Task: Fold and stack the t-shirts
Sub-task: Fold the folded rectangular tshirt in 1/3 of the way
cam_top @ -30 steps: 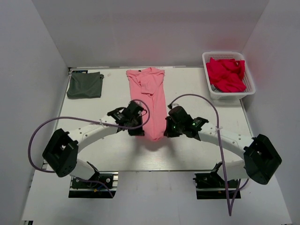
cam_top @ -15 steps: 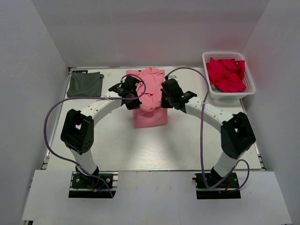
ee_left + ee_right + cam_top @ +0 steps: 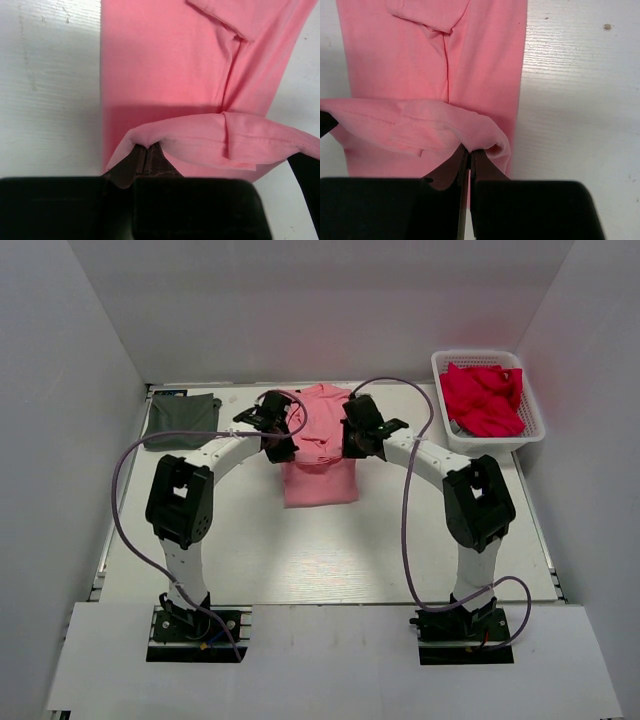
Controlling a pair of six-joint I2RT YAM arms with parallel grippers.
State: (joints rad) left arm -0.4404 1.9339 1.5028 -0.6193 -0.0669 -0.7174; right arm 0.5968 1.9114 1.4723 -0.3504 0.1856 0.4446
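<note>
The salmon-pink t-shirt (image 3: 318, 475) lies lengthwise mid-table, narrowed into a strip, with its near part doubled back over itself. My left gripper (image 3: 283, 445) is shut on the left corner of the lifted hem, and my right gripper (image 3: 350, 443) is shut on the right corner. In the left wrist view the pinched hem (image 3: 210, 140) sags above the flat lower layer (image 3: 160, 65), just ahead of the left gripper (image 3: 146, 149). The right wrist view shows the same: the right gripper (image 3: 470, 150) pinches the hem (image 3: 420, 125). A dark grey t-shirt (image 3: 182, 421) lies folded at the far left.
A white basket (image 3: 492, 444) stands at the far right with red cloth (image 3: 484, 398) in it. White walls enclose the table on the left, back and right. Purple cables loop from both arms above the table.
Both grippers have carried the pink shirt's near hem away from the bases toward the far end, doubling the shirt over itself. The arms now stretch out over the table.
</note>
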